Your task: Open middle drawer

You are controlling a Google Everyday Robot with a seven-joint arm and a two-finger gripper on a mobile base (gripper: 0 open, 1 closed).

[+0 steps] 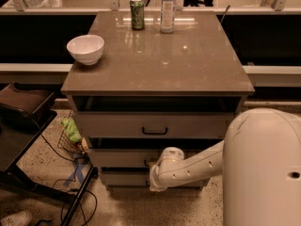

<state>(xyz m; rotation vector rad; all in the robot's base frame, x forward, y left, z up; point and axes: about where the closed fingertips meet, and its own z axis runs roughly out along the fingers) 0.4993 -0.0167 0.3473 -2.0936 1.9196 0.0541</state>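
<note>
The cabinet has three pale drawer fronts under a brown top point(155, 55). The middle drawer point(117, 158) is the low flat front below the taller top drawer point(113, 125). Its small black handle point(146, 163) shows only in part, at the edge of my wrist. My gripper point(152, 181) is at the end of the white arm point(197, 164), which reaches in from the right. It sits against the fronts of the middle and bottom drawers, just below the middle handle. The gripper's tip is hidden against the cabinet.
A white bowl point(85, 48), a green can point(137, 13) and a clear bottle point(168, 8) stand on the cabinet top. A dark chair point(23, 112), a wire basket with a green item point(71, 131) and floor cables point(75, 192) are at the left. My white body point(263, 173) fills the right.
</note>
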